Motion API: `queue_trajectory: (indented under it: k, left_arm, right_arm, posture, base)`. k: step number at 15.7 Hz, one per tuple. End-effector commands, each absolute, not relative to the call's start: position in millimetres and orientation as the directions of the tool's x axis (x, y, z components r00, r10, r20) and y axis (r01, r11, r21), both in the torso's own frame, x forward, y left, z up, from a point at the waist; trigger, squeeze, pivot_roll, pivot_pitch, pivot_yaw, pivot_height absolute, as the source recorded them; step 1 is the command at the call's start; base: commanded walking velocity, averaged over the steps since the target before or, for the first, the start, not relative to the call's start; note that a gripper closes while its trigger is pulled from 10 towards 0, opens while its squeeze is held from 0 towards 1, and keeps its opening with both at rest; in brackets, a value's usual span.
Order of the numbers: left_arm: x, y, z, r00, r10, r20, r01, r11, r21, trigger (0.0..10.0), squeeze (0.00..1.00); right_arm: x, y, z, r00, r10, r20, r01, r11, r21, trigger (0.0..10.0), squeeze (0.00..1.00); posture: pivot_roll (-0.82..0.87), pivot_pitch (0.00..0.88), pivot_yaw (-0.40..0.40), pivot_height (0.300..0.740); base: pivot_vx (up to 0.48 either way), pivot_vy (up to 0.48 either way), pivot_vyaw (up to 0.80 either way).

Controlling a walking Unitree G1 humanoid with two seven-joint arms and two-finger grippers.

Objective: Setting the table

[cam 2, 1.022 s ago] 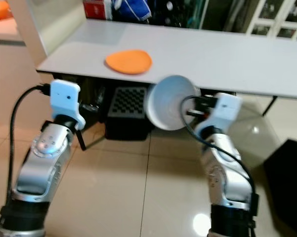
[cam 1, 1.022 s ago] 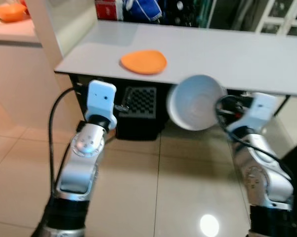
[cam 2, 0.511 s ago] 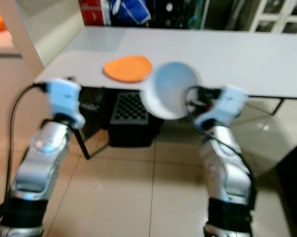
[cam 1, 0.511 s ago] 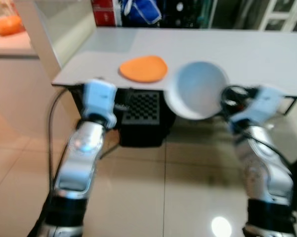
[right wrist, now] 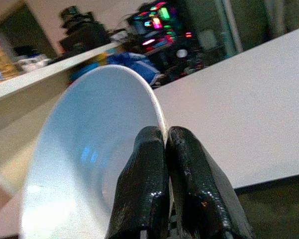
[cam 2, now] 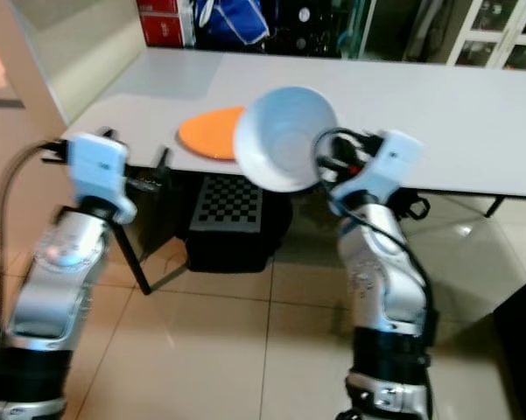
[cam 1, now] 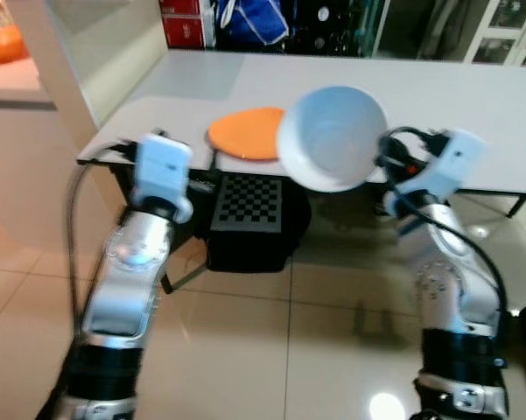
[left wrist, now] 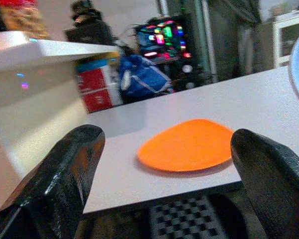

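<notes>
White bowl (cam 1: 333, 137) hangs tilted above the near edge of the grey surface (cam 1: 473, 105), its rim pinched between the closed fingers of the right end effector (right wrist: 166, 144). Just beside it lies an orange plate (cam 1: 243, 133) — flat on the surface. The left end effector (left wrist: 159, 164) hovers before the plate, fingers spread wide — holding nothing.
</notes>
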State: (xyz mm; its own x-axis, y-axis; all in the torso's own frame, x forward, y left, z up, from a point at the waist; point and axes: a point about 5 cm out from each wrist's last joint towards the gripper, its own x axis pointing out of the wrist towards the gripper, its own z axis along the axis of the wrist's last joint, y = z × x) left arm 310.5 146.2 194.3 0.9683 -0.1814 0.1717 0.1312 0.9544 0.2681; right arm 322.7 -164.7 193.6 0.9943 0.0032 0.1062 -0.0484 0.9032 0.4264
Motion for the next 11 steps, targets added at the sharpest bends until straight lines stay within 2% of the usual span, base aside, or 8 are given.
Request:
queue_trajectory:
  k: [1,6,11]
  left_arm:
    - [313,154,199,0.969,-0.16,0.189,0.103,0.954,0.28,10.0,0.0]
    - [314,146,200,0.964,-0.186,0.191,0.129,0.952,0.279,10.0,0.0]
    - [314,152,203,0.962,-0.177,0.207,0.116,0.953,0.279,10.0,0.0]
  right_arm:
    - [327,-158,212,0.983,0.021,0.18,-0.099,0.894,0.436,10.0,0.0]
    - [340,-163,227,0.972,-0.026,0.232,-0.118,0.802,0.586,10.0,0.0]
    - [347,-164,243,0.96,0.007,0.28,-0.183,0.772,0.609,10.0,0.0]
  posture:
    - [-0.03,0.0,0.006,0.74]
    - [-0.01,0.0,0.007,0.74]
    - [0.0,0.0,-0.024,0.74]
  base:
    - [0.394,0.0,0.0]
    - [0.391,0.0,0.0]
    - [0.385,0.0,0.0]
